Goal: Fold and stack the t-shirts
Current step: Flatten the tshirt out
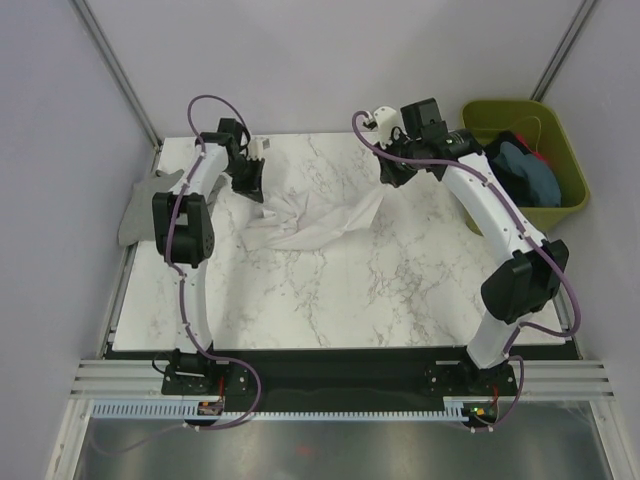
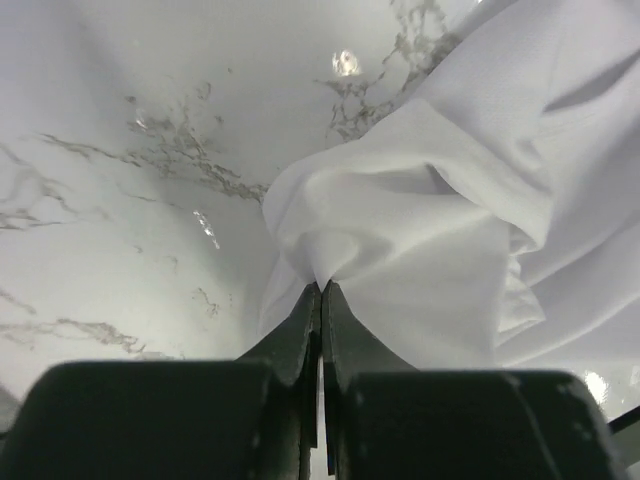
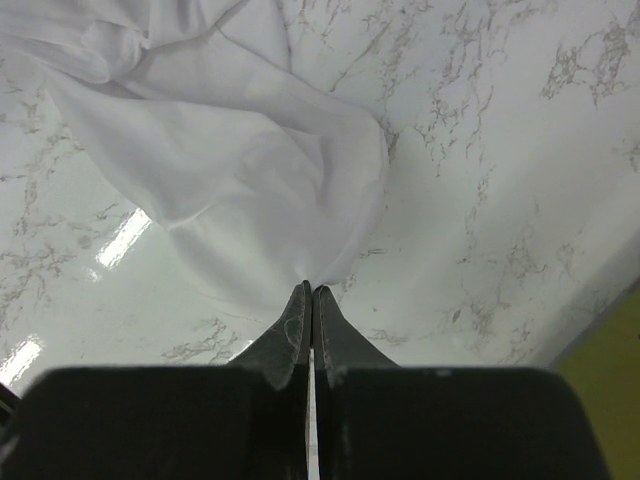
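1. Table (image 1: 330, 290) – glossy white marble-pattern top with grey veins, filling the middle of the top view
2. Walls (image 1: 320, 60) – plain pale lavender-grey panels close in on the far, left and right sides
3. A slanted metal strut stands at each far corner: left strut (image 1: 115, 65), right strut (image 1: 565, 45)
4. Olive-green bin (image 1: 545, 216) sits on the table's far right corner
5. Near edge – black strip (image 1: 340, 365), then silver rails (image 1: 120, 378), then a dull metal sheet (image 1: 330, 450)
6. Light is soft and even; bright glints (image 2: 345, 62) show on the tabletop in both wrist views
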Controlling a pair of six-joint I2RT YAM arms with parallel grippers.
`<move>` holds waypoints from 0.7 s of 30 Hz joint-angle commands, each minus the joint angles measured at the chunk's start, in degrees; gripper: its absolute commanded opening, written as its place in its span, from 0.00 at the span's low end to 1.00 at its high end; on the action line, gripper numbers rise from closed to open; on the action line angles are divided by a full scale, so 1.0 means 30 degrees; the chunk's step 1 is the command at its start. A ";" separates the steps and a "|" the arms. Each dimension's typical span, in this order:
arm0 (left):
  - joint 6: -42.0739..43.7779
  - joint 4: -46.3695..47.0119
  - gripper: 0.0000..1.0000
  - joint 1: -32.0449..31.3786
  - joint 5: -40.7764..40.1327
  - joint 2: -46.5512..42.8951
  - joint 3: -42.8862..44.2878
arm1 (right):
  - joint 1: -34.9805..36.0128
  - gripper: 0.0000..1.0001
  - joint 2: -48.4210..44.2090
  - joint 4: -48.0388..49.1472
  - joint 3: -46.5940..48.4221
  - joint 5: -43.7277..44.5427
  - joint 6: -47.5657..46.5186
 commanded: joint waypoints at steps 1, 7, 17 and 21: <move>0.0260 0.0618 0.02 -0.0028 0.0257 -0.3803 0.2016 | -0.0163 0.00 0.0471 0.0761 0.1728 0.1505 -0.0347; 0.1078 0.1409 0.02 0.0090 -0.0774 -0.7994 0.3015 | -0.0631 0.00 0.0064 0.2224 0.3316 0.5780 -0.0582; 0.2663 0.1498 0.02 0.0090 -0.2354 -1.3504 0.2026 | -0.4438 0.00 -0.2982 0.3398 0.2790 0.7253 0.1349; 0.2634 0.1410 0.02 0.0090 -0.2006 -1.6285 -0.0260 | -0.5408 0.00 -0.5288 0.2813 0.1390 0.4275 0.2289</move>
